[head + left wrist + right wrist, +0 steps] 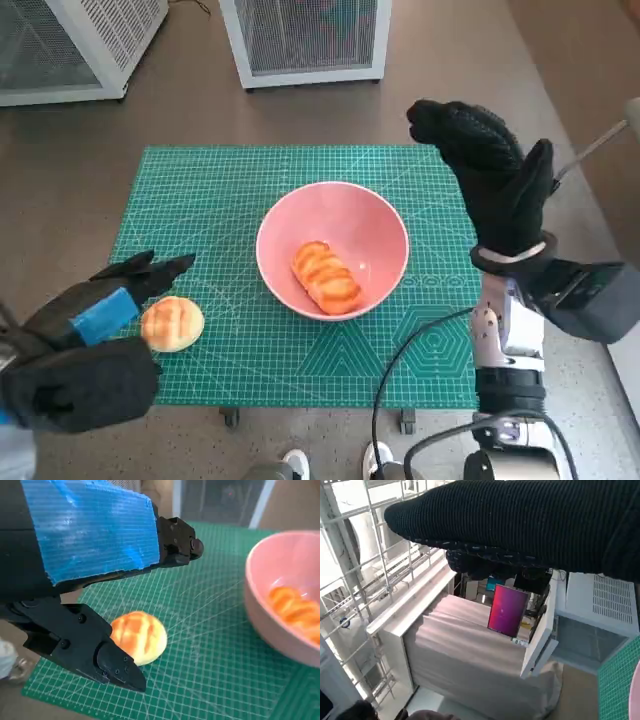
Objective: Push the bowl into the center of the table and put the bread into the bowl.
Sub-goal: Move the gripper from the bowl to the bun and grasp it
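The left hand, fingers spread, is reaching around the round bread; squeeze softly, then lift toward three o'clock into the bowl.

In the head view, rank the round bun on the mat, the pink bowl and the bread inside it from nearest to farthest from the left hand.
From the left hand:
1. Round bun, beside the fingers on the green mat.
2. Pink bowl, mid-mat; its near rim comes next.
3. Bread in the bowl, past that rim.

Green cutting mat carries a pink bowl (central) and round bun.
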### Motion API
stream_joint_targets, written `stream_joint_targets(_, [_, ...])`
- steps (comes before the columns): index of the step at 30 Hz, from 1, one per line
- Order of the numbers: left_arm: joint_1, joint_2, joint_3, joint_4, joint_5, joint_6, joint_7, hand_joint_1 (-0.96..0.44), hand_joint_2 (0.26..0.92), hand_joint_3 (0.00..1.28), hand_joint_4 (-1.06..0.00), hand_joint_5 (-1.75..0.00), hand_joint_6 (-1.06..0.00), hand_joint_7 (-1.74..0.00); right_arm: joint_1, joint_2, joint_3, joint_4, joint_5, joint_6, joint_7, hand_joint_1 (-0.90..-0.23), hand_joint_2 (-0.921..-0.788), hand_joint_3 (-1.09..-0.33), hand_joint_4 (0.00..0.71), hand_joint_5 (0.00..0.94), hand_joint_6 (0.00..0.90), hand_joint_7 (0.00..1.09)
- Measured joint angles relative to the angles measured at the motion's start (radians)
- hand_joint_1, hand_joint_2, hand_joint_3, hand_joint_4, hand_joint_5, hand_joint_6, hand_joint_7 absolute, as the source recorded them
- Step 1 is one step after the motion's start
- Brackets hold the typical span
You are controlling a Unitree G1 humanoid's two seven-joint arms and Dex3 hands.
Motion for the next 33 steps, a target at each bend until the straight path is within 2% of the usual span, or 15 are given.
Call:
stream_joint_targets(11, [-0.034,-0.004,-0.123,0.118,0.083,0.006,0.043,-0.18,0.714,0.01,-0.08,-0.01,-0.19,-0.01,0.0,-0.005,-0.002,0.0,0.0,0.0,0.0,-0.629,-0.921,-0.689,0.182,0.001,0.035,0.4])
stream_joint_targets(21, [-0.09,-0.054,-0.225,0.263,0.182,0.016,0.118,-0.11,0.734,0.01,-0.18,-0.02,-0.29,-0.03,0.0,-0.006,-0.003,-0.001,-0.001,-0.002,0.0,-0.628,-0.921,-0.688,0.183,0.001,0.037,0.4])
stream_joint_targets(25, [-0.103,-0.086,-0.252,0.316,0.22,0.017,0.165,-0.06,0.755,0.01,-0.24,-0.01,-0.35,-0.02,0.0,-0.007,-0.003,-0.001,-0.001,-0.002,0.0,-0.628,-0.921,-0.688,0.183,0.001,0.038,0.4])
stream_joint_targets(31, [-0.106,-0.105,-0.263,0.34,0.231,0.016,0.183,-0.05,0.761,0.01,-0.26,-0.01,-0.37,-0.01,0.0,-0.008,-0.005,-0.001,-0.001,-0.002,0.0,-0.628,-0.921,-0.688,0.183,0.001,0.04,0.39])
stream_joint_targets(33, [-0.109,-0.11,-0.267,0.351,0.239,0.007,0.203,0.02,0.793,0.02,-0.36,-0.02,-0.48,-0.03,0.0,-0.008,-0.005,-0.001,-0.001,-0.002,0.0,-0.626,-0.921,-0.687,0.183,0.001,0.041,0.39])
